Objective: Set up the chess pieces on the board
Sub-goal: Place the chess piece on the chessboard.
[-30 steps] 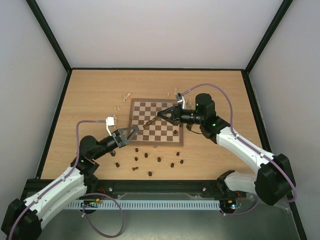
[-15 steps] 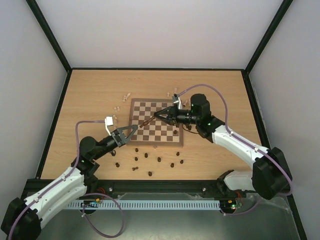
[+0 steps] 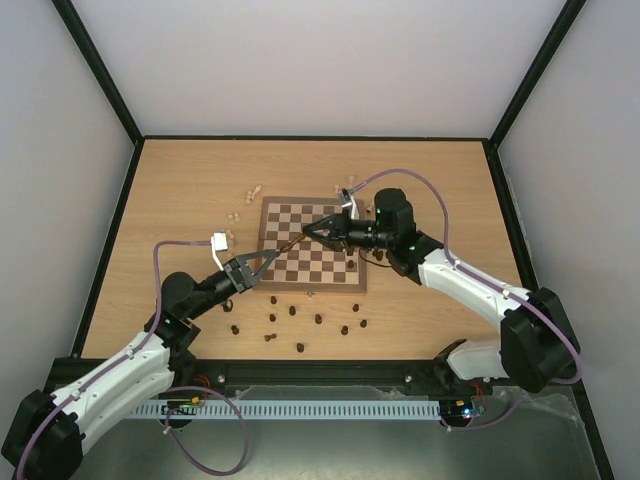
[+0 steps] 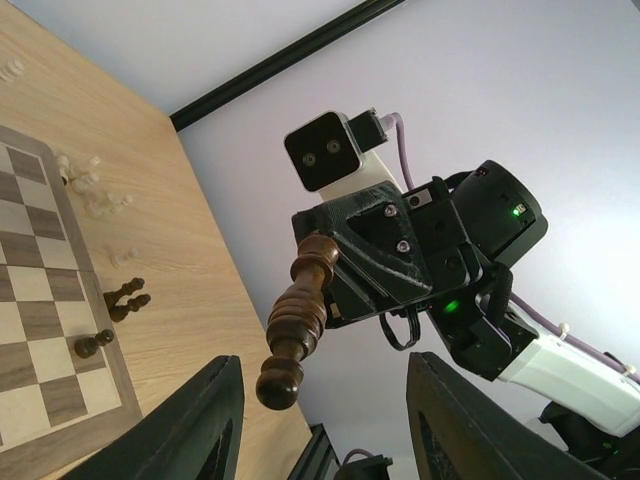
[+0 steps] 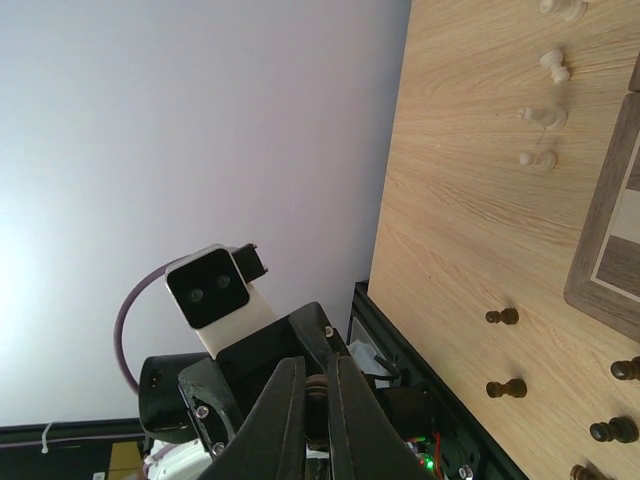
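My left pincer, jaws narrower than a second ago yet still apart, brackets the foot of a dark chessman. Beyond it, my right pincer, now reached farther left, stays clamped on the chessman's head, holding it tilted in the air above the left side of the board.

The table bears the board and loose chess pieces.
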You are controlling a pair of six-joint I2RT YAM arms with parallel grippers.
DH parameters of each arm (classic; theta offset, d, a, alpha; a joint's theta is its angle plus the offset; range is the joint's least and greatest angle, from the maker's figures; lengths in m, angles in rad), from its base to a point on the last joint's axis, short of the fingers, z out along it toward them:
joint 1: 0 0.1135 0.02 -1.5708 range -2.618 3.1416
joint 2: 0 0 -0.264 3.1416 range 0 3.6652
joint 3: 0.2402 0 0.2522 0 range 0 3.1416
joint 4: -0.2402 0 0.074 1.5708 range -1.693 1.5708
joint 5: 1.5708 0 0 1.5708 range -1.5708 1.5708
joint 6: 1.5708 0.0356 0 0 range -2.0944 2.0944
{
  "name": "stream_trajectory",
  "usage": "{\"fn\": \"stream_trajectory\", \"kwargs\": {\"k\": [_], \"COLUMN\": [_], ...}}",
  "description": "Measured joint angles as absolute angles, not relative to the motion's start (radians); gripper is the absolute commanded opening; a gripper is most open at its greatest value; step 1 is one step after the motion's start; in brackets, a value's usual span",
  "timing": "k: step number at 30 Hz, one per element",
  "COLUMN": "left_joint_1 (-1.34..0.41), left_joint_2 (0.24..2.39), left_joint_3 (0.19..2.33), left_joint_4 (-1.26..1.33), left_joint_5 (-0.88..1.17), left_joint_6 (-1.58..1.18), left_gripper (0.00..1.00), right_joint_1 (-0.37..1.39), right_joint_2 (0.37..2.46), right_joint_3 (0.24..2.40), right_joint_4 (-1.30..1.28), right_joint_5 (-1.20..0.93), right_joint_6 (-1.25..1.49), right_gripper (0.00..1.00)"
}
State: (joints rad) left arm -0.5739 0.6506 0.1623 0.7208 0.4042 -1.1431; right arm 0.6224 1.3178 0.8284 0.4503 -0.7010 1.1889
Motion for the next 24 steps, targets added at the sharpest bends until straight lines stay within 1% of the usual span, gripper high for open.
{"fn": "stream_trajectory", "kwargs": {"k": [4, 15, 19, 24], "left_joint_1": [-0.579, -0.58, -0.58, -0.582], "left_joint_2": [0.651, 0.667, 0.674, 0.688], "left_joint_3": [0.162, 0.161, 0.161, 0.161], "left_joint_4": [0.721, 0.722, 0.722, 0.728], "left_joint_5": [0.399, 0.383, 0.378, 0.374], "left_joint_6": [-1.141, -1.136, -1.132, -1.13], "left_gripper": [0.44, 0.43, 0.26, 0.12], "right_joint_1": [0.623, 0.636, 0.643, 0.646], "right_joint_2": [1.325, 1.341, 1.348, 1.352], "right_joint_3": [0.833, 0.845, 0.85, 0.857], "right_joint_4": [0.451, 0.455, 0.455, 0.455], "right_joint_5": [-0.698, -0.698, -0.698, -0.698], "right_joint_6": [1.19, 1.191, 1.19, 1.19], "right_gripper": [0.01, 0.01, 0.01, 0.01]}}
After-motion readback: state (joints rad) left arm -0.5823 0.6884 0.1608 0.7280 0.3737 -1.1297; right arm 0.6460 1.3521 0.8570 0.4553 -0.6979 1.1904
